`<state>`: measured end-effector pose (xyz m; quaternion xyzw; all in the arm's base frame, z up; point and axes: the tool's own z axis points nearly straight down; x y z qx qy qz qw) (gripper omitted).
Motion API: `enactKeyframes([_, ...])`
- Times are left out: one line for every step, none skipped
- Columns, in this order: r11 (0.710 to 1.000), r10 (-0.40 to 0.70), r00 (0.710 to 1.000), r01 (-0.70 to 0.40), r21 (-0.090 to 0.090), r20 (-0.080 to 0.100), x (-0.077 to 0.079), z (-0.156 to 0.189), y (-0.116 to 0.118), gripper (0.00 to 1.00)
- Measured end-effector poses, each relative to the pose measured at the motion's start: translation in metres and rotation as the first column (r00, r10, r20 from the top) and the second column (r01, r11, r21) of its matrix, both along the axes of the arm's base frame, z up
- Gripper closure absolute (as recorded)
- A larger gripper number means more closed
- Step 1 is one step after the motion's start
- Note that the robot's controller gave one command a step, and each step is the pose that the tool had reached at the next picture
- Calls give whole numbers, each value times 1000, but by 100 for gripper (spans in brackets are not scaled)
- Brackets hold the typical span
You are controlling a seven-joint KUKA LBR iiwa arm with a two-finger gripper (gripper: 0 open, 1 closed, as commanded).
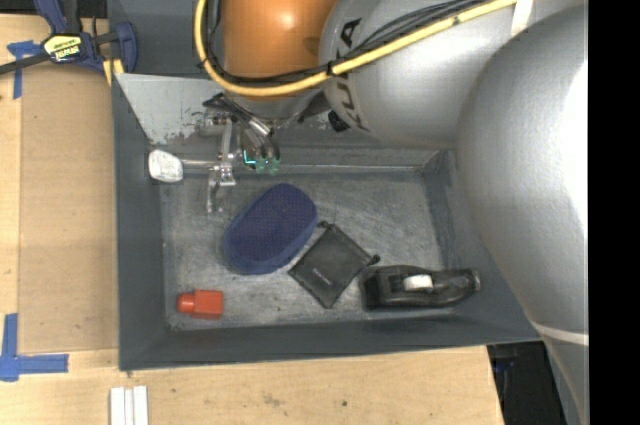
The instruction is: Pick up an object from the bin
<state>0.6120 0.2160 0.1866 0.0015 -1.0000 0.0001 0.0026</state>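
My gripper [230, 153] hangs under the orange wrist cover at the bin's far left, close to the back wall. Just left of it lies a small white lump [165, 166], with a thin pale bar running from it toward the gripper. A dark blue oval pad [268, 228] lies right below and in front of the gripper, apart from it. I see the thin pale bar held in the gripper.
A black square piece [330, 265] leans against the blue pad's right side. A black tape dispenser [420, 286] lies at the front right. A small red block [200, 303] sits in the front left corner. The arm covers the bin's right and back.
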Motion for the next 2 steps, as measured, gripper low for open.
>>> enactKeyframes([996,92,996,-92,10,16,-3,-111,-69,0])
enactKeyframes([973,232,972,-232,3,24,-54,-109,-131,0])
